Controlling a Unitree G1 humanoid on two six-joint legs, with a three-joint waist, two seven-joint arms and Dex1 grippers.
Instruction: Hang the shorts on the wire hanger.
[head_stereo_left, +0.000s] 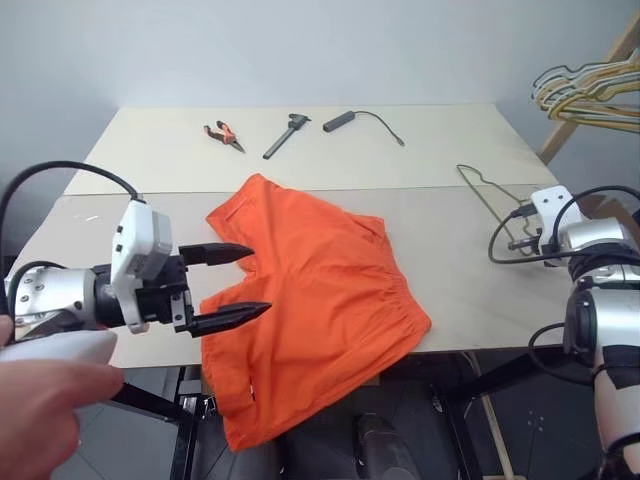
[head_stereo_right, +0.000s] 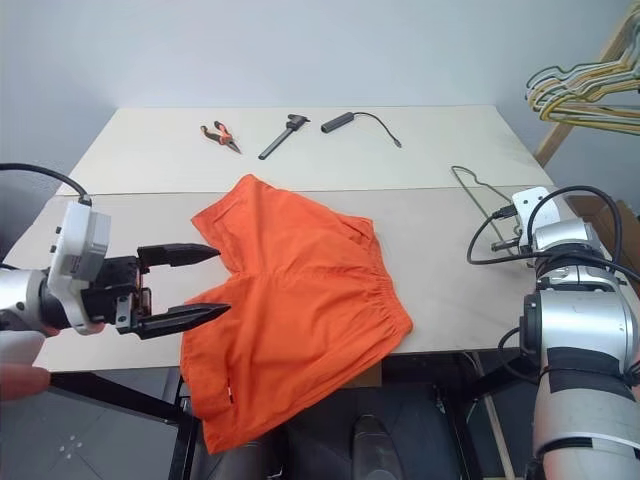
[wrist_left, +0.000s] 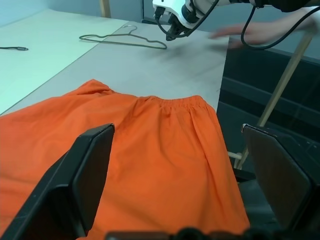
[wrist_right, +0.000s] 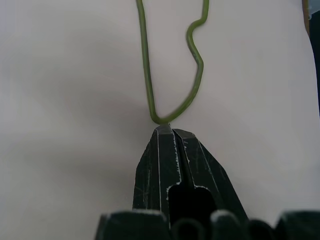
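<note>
The shorts (head_stereo_left: 310, 310) lie flat on my pale desk (head_stereo_left: 450, 190), one leg drooping over the near edge. The hanger (head_stereo_left: 487, 190) rests on the desk's right side; my right fingers (wrist_right: 170, 137), closed, sit at its bent corner. My left fingers (head_stereo_left: 228, 285) are spread wide above the shorts' left edge. Pliers (head_stereo_left: 224, 134), a caliper (head_stereo_left: 286, 135) and a corded tool (head_stereo_left: 340, 121) lie near the far edge, by a grey wall. A bunch of hangers (head_stereo_left: 590, 90) hangs at right.

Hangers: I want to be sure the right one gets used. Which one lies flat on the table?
The single thin wire hanger, lying flat near the table's right edge by the shut right hand. The bunch of hangers hangs on a wooden rack beyond it.
</note>
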